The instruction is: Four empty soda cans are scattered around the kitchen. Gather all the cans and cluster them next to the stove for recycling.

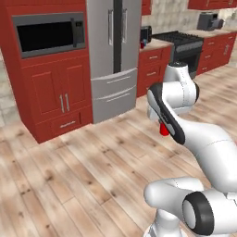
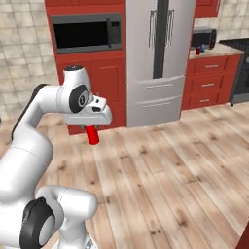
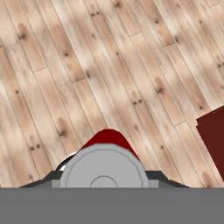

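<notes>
The hand (image 2: 91, 127) was closed on a red soda can (image 2: 92, 135), which hung upright below it over the wood plank floor (image 2: 160, 165). In the left base view the white arm covered most of this can (image 1: 164, 130), so only its lower red part was visible. In the hand view the silver top of the can (image 3: 103, 168) was cut off by the bottom edge, and the fingers (image 3: 155, 175) appeared only as dark slivers at both its sides.

Far away, on the desk (image 2: 214, 50) between the refrigerator (image 2: 158, 58) and the stove (image 1: 178, 39), two more cans stood near a dark appliance (image 2: 204, 37): one red (image 2: 198, 50) and one blue (image 2: 203, 48). They were too small to see well. In total I could count three cans. The stove was well apart from the held can.
</notes>
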Tool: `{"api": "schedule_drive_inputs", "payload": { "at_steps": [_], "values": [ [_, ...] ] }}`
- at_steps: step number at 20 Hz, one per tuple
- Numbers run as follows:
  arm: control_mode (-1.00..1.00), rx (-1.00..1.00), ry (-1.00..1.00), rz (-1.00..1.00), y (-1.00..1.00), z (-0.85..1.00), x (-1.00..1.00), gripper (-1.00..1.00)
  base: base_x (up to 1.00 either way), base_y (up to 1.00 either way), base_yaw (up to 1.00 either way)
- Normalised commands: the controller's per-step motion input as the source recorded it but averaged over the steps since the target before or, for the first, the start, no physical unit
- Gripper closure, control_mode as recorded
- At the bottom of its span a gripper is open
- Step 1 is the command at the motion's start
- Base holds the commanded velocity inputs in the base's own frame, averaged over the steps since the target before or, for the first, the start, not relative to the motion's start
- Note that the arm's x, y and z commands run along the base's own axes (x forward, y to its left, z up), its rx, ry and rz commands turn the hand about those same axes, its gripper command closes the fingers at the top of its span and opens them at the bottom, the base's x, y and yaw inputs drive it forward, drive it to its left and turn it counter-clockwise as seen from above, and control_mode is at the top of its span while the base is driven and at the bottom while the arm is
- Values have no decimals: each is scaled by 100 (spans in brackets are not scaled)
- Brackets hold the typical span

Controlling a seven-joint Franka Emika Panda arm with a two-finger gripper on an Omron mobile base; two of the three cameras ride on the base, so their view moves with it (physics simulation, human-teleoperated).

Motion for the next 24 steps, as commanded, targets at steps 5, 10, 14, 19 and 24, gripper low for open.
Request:
{"api": "schedule_drive_inputs", "payload": {
  "at_steps": [5, 10, 14, 19, 24],
  "values": [
    [100, 0, 0, 0, 0, 0, 0, 100, 85, 28, -20],
    [100, 0, 0, 0, 0, 0, 0, 100, 80, 22, -21],
    [100, 0, 0, 0, 0, 0, 0, 100, 67, 12, -25],
    [100, 0, 0, 0, 0, 0, 0, 100, 20, 0, -40],
    [100, 0, 0, 0, 0, 0, 0, 100, 0, 0, -50]
  ]
}}
